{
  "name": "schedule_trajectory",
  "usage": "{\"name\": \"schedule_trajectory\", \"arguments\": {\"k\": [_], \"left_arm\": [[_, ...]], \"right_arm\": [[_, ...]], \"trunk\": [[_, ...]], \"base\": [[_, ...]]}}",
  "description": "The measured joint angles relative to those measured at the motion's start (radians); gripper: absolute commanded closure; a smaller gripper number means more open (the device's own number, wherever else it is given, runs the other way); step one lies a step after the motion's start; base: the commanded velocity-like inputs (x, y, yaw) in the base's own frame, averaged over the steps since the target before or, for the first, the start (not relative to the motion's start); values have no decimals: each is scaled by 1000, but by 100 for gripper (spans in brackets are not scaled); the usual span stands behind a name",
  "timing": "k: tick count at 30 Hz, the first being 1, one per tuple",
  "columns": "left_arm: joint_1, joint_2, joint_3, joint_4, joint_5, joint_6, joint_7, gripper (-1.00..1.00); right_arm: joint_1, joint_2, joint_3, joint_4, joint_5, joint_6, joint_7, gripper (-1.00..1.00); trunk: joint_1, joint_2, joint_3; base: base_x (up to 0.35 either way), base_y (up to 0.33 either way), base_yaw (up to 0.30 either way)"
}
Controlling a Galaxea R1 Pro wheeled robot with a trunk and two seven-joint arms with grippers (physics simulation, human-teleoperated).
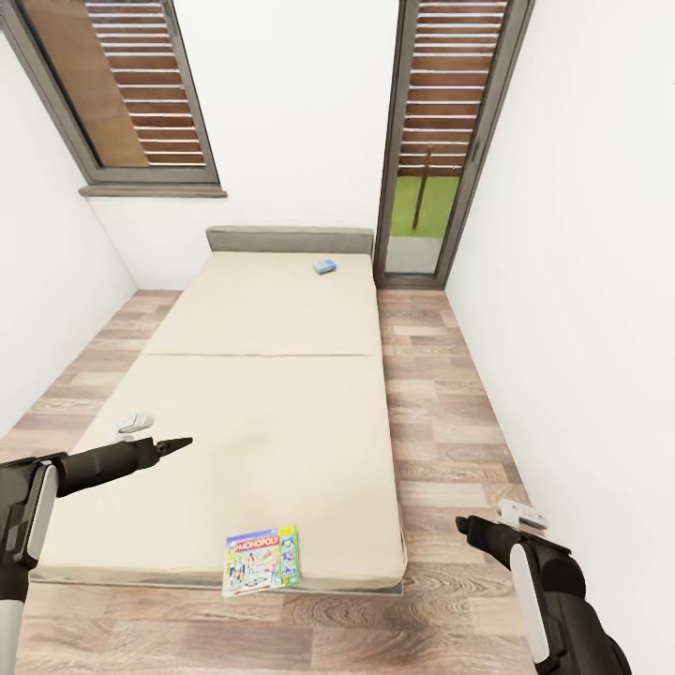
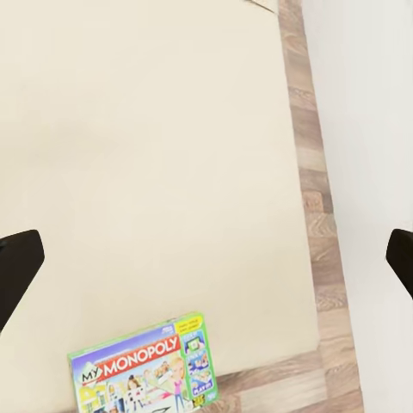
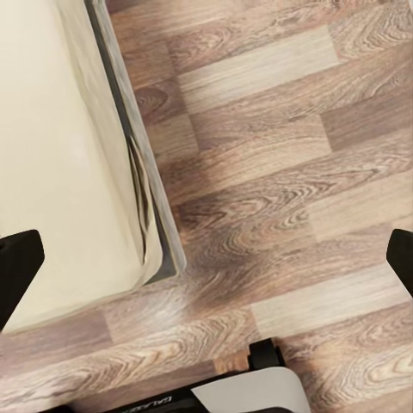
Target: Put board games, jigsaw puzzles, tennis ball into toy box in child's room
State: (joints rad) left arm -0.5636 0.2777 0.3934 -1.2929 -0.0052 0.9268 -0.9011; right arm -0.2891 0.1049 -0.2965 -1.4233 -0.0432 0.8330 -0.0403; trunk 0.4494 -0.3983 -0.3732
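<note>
Two games on the bed, both grippers empty.

The Monopoly game (image 1: 261, 560) lies at the bed's (image 1: 281, 422) near edge; the blue game (image 1: 324, 266) sits by the headboard (image 1: 289, 239). The left wrist view reads the Monopoly cover (image 2: 144, 368) between wide fingers (image 2: 17, 267). The right gripper (image 3: 206, 262), also wide, hangs over the floor (image 3: 292, 155) beside the bed corner.

This is a bedroom in a home. A low wide bed with a plain beige mattress (image 1: 262, 394) fills the wood plank floor (image 1: 450, 441) between white walls (image 1: 581, 234) and tall dark-framed slatted windows (image 1: 450, 122).
</note>
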Motion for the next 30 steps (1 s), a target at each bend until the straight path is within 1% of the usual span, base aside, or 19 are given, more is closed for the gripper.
{"name": "schedule_trajectory", "arguments": {"k": [30], "left_arm": [[0, 0, -1, 0, 0, 0, 5, -100]], "right_arm": [[0, -1, -1, 0, 2, 0, 0, -100]], "trunk": [[0, 0, 50]], "base": [[0, 0, 0]]}}
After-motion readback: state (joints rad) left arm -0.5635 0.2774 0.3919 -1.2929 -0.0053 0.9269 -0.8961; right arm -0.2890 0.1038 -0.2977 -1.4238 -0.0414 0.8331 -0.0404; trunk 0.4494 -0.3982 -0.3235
